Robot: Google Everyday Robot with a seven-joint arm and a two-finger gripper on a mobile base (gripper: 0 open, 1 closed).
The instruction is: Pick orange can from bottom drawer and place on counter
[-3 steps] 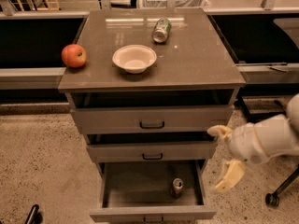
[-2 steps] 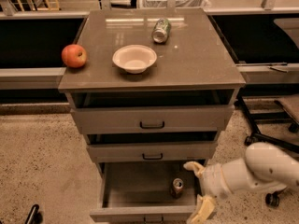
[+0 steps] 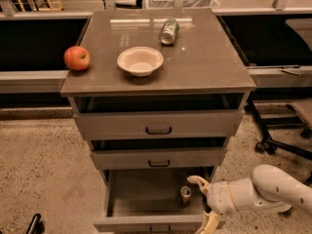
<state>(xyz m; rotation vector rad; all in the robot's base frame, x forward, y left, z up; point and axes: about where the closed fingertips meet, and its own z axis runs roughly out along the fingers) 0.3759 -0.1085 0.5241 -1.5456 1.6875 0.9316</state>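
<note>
The orange can (image 3: 185, 195) stands upright in the open bottom drawer (image 3: 146, 213), near its right side, silver top showing. My gripper (image 3: 202, 204) is low at the drawer's right front corner, just right of the can, with its pale fingers (image 3: 198, 181) spread open and empty. The counter (image 3: 204, 62) is the grey-brown top of the cabinet above.
On the counter lie a green-and-white can (image 3: 169, 31) on its side, a white bowl (image 3: 140, 60) and a red apple (image 3: 77, 58) at the left edge. The two upper drawers (image 3: 158, 128) stand slightly open. A chair base (image 3: 278, 140) is at the right.
My arm has swung down and left from beside the middle drawer to the bottom drawer's right front corner, close to the orange can. The can has not moved.
</note>
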